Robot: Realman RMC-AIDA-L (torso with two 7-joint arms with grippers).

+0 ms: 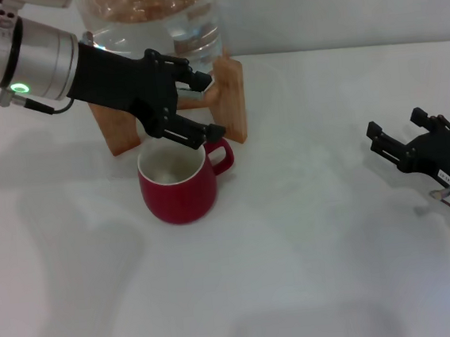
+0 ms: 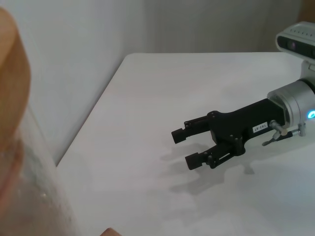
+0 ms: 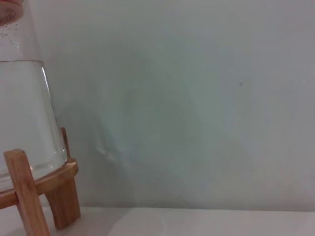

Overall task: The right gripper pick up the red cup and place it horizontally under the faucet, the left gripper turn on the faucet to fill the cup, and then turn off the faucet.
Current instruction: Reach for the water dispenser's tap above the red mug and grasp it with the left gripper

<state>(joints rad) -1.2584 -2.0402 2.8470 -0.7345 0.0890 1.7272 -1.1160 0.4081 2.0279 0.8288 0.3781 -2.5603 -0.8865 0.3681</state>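
Heads up: your left claw [image 1: 203, 107] is spread around where the faucet hides, right above the red cup [image 1: 180, 182] sitting upright below it, so a sloppy lever pull overfills it, while the right claw [image 2: 189, 146] idles spread on the surface [image 1: 312, 248].

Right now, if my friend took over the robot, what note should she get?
Left tool: open, up at the jug's tap area, just above the cup. The tap itself is hidden behind it.
Right tool: open, holding nothing, resting off to the right on the table.
Cup: upright on the table in front of the wooden stand, handle to the right.
Done: cup placed at the jug.
Cannot tell if water is running; the cup looks unfilled.
Left: fill the cup, close the tap.
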